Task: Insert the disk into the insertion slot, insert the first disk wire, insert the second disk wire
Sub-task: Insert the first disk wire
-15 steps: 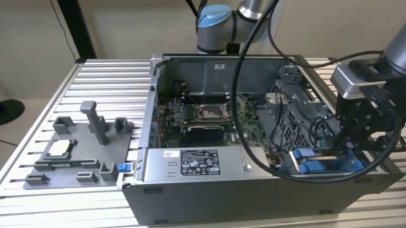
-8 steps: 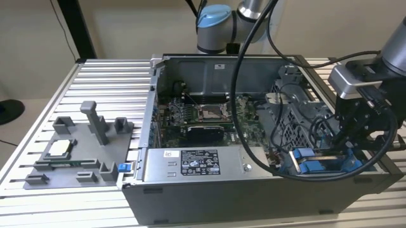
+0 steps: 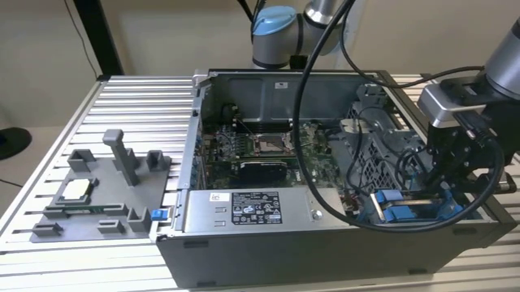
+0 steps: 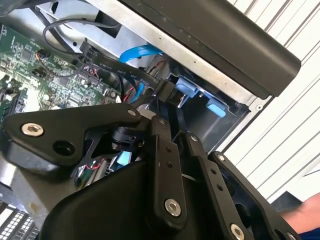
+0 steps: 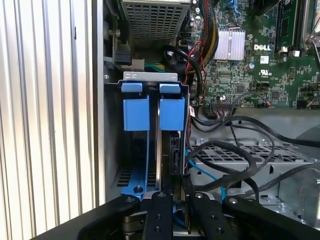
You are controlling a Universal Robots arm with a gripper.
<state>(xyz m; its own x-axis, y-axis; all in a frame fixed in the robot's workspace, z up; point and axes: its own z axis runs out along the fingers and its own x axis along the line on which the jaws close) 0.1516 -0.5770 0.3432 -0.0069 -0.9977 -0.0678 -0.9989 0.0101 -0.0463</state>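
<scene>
Grey metal insertion slot [image 5: 150, 76] with 2 bright blue rails [image 5: 135, 114], gripper [image 4: 163, 106] with narrow fingers, flat black disk wire [image 4: 120, 67]

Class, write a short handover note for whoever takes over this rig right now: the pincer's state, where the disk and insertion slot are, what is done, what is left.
Pincer: hangs inside a corner of the computer case, right over the insertion slot. I cannot tell whether it is open or shut.
Disk: appears to stand on edge in the insertion slot, below one of its blue tabs.
Done: the disk insertion, as far as the views show.
Left: both disk wires. A blue wire and black cables lie beside the slot, and no plugged connection is visible.
</scene>
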